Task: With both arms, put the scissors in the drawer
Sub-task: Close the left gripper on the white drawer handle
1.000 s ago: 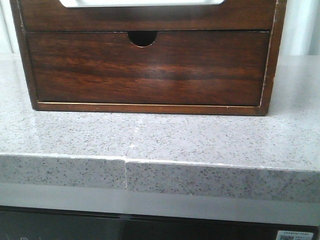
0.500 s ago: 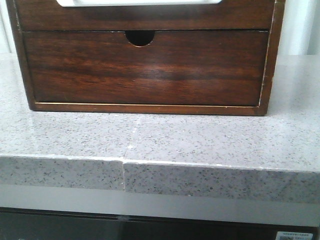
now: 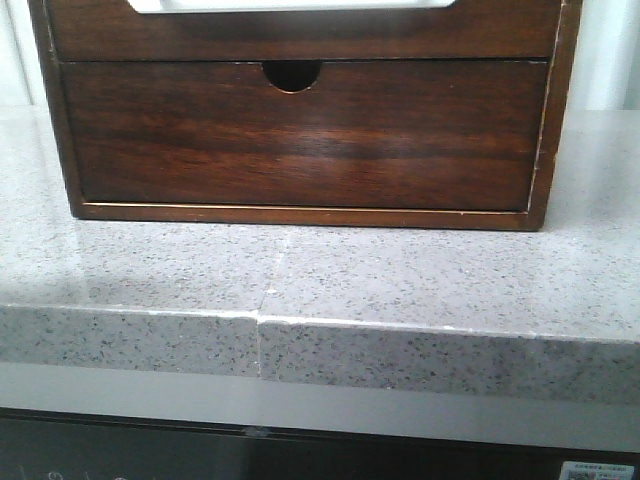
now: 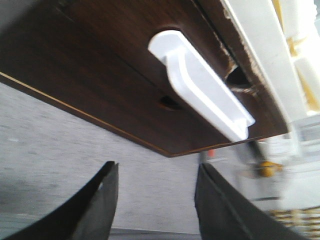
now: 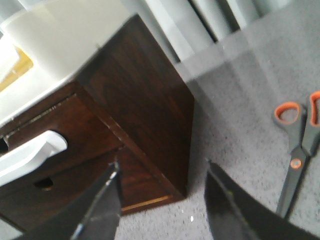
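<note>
The scissors [image 5: 297, 155], grey with orange-lined handles, lie flat on the speckled counter to the right of the wooden cabinet, seen only in the right wrist view. The drawer [image 3: 300, 35] is the upper one, dark reddish-brown with a white handle [image 3: 290, 4] at its top; it also shows in the wrist views [image 4: 195, 25] [image 5: 65, 120]. My left gripper [image 4: 157, 167] hangs open over bare counter in front of the cabinet. My right gripper [image 5: 161, 164] is open near the cabinet's front right corner, left of the scissors. Neither gripper shows in the front view.
Below it sits a second drawer [image 3: 300, 140] with a half-round finger notch [image 3: 292, 75]. The grey granite counter [image 3: 320, 270] has a seam and a front edge close to the camera. Blurred clutter [image 4: 265, 167] lies beyond the cabinet's end.
In the front view the whole scene drifted left, then right; the cabinet now sits slightly further right. Both drawer fronts look as flush as before.
</note>
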Robot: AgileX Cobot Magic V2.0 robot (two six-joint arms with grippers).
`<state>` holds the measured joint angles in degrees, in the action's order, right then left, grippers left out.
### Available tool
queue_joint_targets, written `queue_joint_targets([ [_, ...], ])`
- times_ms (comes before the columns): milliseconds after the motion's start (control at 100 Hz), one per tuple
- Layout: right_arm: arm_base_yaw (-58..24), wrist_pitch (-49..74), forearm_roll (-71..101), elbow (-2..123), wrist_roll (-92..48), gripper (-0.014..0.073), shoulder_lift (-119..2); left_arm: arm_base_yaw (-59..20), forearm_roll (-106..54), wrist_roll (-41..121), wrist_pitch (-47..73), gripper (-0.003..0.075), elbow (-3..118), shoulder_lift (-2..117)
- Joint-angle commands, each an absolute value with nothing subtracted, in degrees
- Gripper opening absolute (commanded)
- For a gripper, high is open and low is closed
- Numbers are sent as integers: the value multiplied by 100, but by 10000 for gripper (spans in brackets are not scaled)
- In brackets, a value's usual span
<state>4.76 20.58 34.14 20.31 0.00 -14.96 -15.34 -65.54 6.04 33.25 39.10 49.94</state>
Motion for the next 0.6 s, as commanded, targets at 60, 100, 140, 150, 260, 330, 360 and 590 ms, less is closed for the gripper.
queue_joint_targets([
  [60, 502, 1906, 3386, 2300, -90, 375, -1659, -1576, -9172, 1810, 3452, 337, 4169, 5515],
  [100, 502, 1906, 3386, 2300, -90, 375, -1659, -1576, -9706, 2011, 3526, 337, 4169, 5621],
  [140, 502, 1909, 3386, 2300, -90, 375, -1659, -1576, -10070, 2179, 3618, 337, 4169, 5741],
  [150, 502, 1909, 3386, 2300, -90, 375, -1659, -1576, -10186, 2202, 3630, 337, 4169, 5780],
  [260, 502, 1919, 3386, 2300, -90, 375, -1659, -1576, -10516, 2267, 3783, 337, 4169, 6038],
  [330, 502, 1919, 3386, 2300, -90, 375, -1659, -1576, -10588, 2267, 3845, 337, 4169, 6171],
  [360, 502, 1919, 3386, 2300, -90, 375, -1659, -1576, -10637, 2267, 3899, 337, 4169, 6249],
  [590, 502, 1919, 3386, 2300, -90, 375, -1659, -1584, -10637, 2267, 4197, 337, 4508, 6771],
])
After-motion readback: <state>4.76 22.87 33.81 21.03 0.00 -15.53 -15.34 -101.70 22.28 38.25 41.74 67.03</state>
